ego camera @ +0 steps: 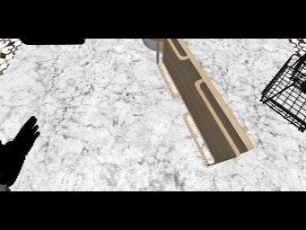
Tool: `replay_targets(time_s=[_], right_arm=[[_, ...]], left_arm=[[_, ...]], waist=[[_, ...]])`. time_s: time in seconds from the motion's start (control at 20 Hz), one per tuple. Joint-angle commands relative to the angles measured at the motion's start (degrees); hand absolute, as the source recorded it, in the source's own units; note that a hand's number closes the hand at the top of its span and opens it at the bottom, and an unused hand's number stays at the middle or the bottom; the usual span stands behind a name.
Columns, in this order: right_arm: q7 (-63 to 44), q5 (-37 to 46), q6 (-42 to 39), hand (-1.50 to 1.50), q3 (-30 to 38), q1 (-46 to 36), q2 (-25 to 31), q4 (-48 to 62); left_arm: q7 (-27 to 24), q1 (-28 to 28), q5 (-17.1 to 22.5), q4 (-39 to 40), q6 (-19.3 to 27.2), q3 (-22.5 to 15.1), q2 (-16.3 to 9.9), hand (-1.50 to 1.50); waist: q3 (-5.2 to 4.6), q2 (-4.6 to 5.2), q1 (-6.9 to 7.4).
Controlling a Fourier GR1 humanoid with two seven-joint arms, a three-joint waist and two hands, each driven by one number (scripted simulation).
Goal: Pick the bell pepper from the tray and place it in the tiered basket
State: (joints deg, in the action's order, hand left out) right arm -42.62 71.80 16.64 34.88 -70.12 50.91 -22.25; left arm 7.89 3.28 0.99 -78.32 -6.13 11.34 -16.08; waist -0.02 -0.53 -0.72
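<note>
**Stock of my bench: pepper unaccounted for**

- My left hand (8, 155): at the bench's near left corner, fingers (29, 130) straight and spread, holding nothing, resting.
- My right hand: not in view.
- Tray (205, 105): long wooden, slanting from the far edge toward mid-bench; nothing visible on it.
- Tiered basket (294, 92): black wire, right edge, partly cut off.
- Bell pepper: none visible anywhere.
- Progress: I judge the pick and placing undone.

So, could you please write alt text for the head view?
A long wooden tray lies diagonally on a marble counter, with a black wire basket at the right edge. The left hand rests open at lower left; no pepper is visible.
</note>
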Motion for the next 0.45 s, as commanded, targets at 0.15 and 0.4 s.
replay_targets(time_s=[0.15, 0.4], right_arm=[[6.41, -12.11, 3.08, -1.5, 8.7, 4.68, -0.59, -11.3], [12.53, -20.9, -2.35, -1.5, 13.64, 12.02, -2.92, -20.42]], left_arm=[[0.78, 2.45, 0.22, -1.48, 1.16, 1.69, -0.44, 0.0], [-0.75, 4.92, 1.19, -0.89, -0.07, 2.78, -0.77, 0.0]], waist=[[0.03, -1.5, -3.06], [0.0, -1.77, -4.51]])
